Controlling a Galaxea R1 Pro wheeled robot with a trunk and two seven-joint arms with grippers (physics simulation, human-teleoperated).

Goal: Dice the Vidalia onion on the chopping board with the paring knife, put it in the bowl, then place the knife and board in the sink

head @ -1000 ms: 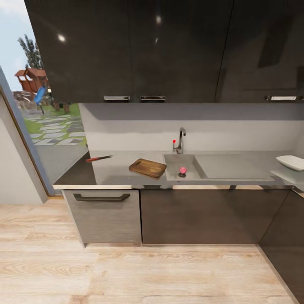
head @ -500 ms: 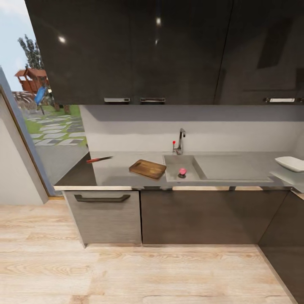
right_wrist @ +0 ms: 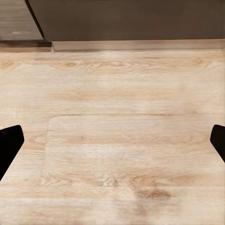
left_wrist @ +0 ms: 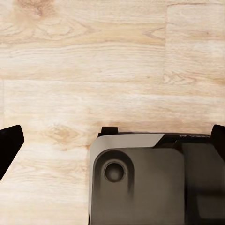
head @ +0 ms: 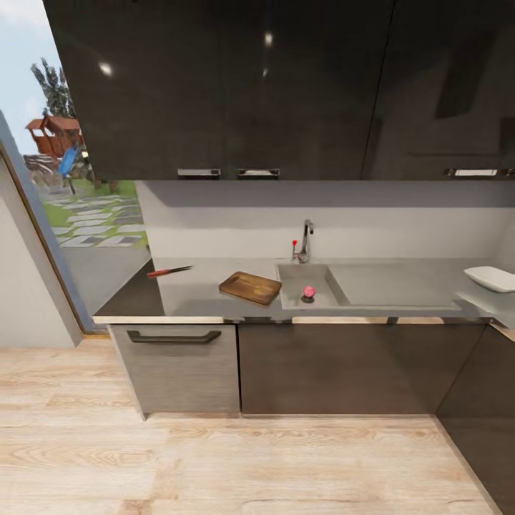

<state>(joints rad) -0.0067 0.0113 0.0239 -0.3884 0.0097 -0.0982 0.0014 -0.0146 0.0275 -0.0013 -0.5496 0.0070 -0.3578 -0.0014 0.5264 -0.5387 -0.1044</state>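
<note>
A kitchen counter seen from a few steps back across a wooden floor, under dark wall cabinets.

Going left to right along the counter: a knife with a red-brown handle lies near the left end. A wooden board sits towards the front edge, just left of the sink. A small pink-red onion rests on the sink floor near the front wall, at the drain. A tap stands at the sink's back edge. A white bowl sits at the far right end.

The left gripper and right gripper both hang over the floor, fingertips spread wide with nothing between them; part of the robot's grey body lies below the left one.

The step in hand is probably the approach to the sink. To do it well, roll up square to the basin, stop with the onion within reach, and lower a spread gripper straight down over it, clear of the tap.
</note>
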